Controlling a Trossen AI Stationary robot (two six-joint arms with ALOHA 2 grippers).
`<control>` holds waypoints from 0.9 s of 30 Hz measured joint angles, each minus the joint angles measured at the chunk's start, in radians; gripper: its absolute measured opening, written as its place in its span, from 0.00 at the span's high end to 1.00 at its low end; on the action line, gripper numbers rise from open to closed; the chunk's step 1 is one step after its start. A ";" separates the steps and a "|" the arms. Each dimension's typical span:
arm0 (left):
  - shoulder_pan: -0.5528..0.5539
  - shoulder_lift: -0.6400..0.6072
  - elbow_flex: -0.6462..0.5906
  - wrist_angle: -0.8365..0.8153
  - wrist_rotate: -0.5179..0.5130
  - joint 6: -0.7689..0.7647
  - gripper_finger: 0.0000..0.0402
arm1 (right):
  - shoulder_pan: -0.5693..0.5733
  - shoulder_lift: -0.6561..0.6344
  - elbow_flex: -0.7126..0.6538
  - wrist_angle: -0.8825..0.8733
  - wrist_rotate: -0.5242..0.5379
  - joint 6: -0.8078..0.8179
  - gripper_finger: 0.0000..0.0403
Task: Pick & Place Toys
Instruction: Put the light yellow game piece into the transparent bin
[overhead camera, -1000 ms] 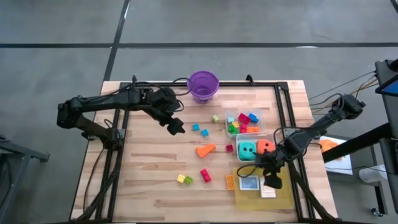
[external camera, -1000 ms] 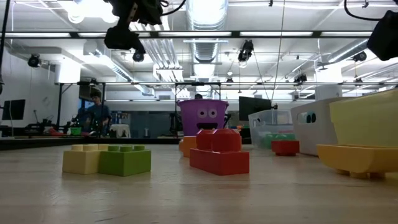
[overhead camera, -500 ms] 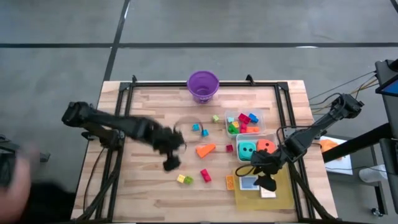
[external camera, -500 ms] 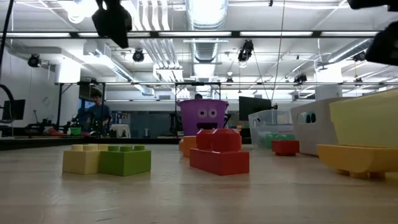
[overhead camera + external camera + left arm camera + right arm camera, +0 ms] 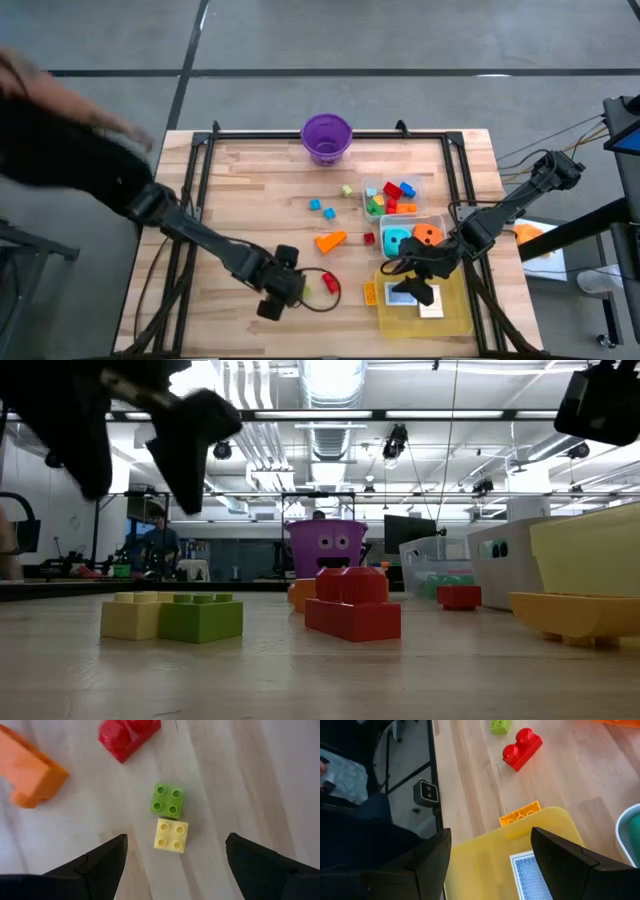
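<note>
The left gripper (image 5: 272,300) has swung across the table from near the purple bucket (image 5: 326,137) and now hangs low over the yellow block (image 5: 171,835) and green block (image 5: 167,800), far from the bucket on the table's near side. Its arm stretches long and flat from the left edge, and the wrist looks straight down: both blocks sit touching each other, between the spread fingers (image 5: 102,862), jaws wide apart, nothing held. The red block (image 5: 330,283) lies just beside the pair, on the side away from the gripper, and the orange wedge (image 5: 330,241) sits between the red block and the bucket.

The right gripper (image 5: 412,287) has crept a little along the yellow tray (image 5: 455,320), well off from the bucket toward the right edge. It hovers above the tray and a card (image 5: 532,877) lying in it, fingers parted, empty. A yellow-orange brick (image 5: 520,813) touches the tray's rim. The teal die (image 5: 397,241) and orange die (image 5: 428,235) rest in a clear tub (image 5: 383,232) beside the tray.
</note>
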 joint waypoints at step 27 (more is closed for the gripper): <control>0.000 0.121 -0.131 0.200 0.045 0.140 0.43 | 0.049 -0.001 0.000 0.025 0.030 0.091 0.34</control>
